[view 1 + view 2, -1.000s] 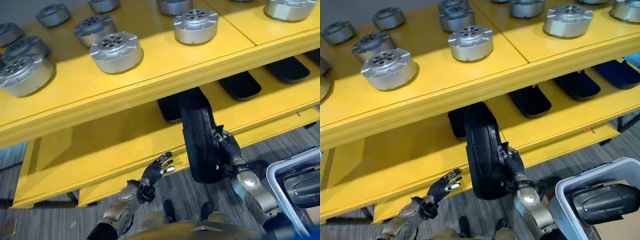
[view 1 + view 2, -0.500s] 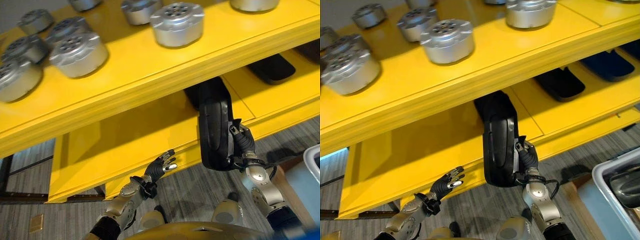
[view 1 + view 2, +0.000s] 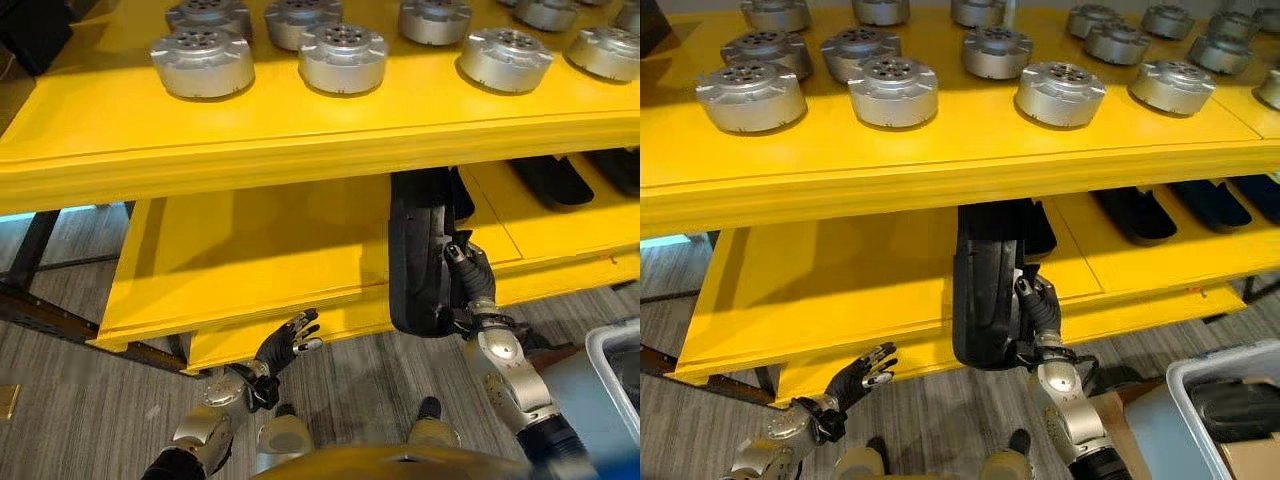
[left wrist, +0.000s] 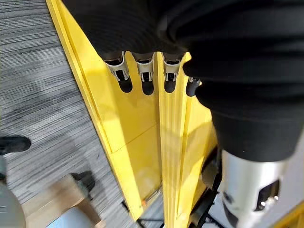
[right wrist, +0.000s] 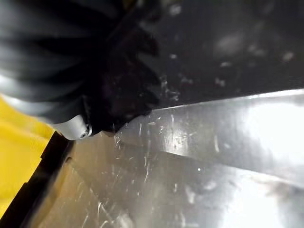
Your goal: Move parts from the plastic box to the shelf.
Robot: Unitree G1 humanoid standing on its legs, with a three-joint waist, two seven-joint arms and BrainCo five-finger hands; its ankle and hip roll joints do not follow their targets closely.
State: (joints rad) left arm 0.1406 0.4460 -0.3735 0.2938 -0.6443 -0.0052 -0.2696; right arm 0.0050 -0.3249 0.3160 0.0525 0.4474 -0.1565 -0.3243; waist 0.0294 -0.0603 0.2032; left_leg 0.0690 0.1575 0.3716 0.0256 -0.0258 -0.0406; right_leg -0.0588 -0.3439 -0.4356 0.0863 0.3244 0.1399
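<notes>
Now: long black part (image 3: 418, 255) gripped by right hand (image 3: 470, 280) at yellow shelf (image 3: 250, 250).
Scratched shiny black plastic in right wrist view; left hand (image 3: 285, 345) relaxed, holding nothing.

— What colours are you seeing on the long moulded plastic part (image 3: 985, 290)?

— You're looking at plain black, like the flat trays (image 3: 1145, 215) lying on the lower board.

— And the rest?

— The steel shelf (image 3: 940, 160) is showing bright yellow, the round metal discs (image 3: 890, 90) silver-grey, the carpeted floor (image 3: 90, 400) streaked grey, the plastic box (image 3: 1200, 385) pale grey.
</notes>
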